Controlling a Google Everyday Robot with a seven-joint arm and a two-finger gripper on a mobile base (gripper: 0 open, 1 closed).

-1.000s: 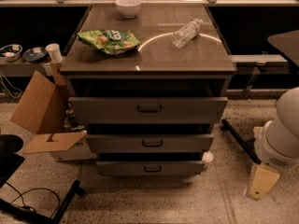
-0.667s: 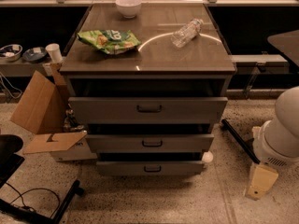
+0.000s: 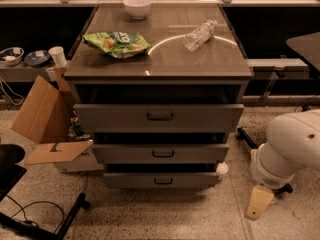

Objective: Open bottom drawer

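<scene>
We see the bottom drawer as the lowest of three grey fronts in the cabinet, close to the speckled floor. Its front is thin and flat, and a small dark bar handle sits in its middle. A dark gap runs along the top of this front, under the middle drawer. How far the bottom drawer stands out, we cannot tell. Just right of the gap, at the cabinet's right edge, there is a small white round thing. Above the middle drawer is the top drawer, the tallest and widest front.

The worktop of the cabinet carries three things: a white bowl at the far side, a green snack bag on the left, and a clear plastic bottle lying on its side on the right.

Left of the cabinet an open cardboard box stands on the floor, and behind it a white cup stands on a low shelf.

The white robot arm is at the near right, well apart from the drawers. The pale claw hangs under it, well above the floor, touching nothing we can see. We cannot tell if the claw is open or closed
</scene>
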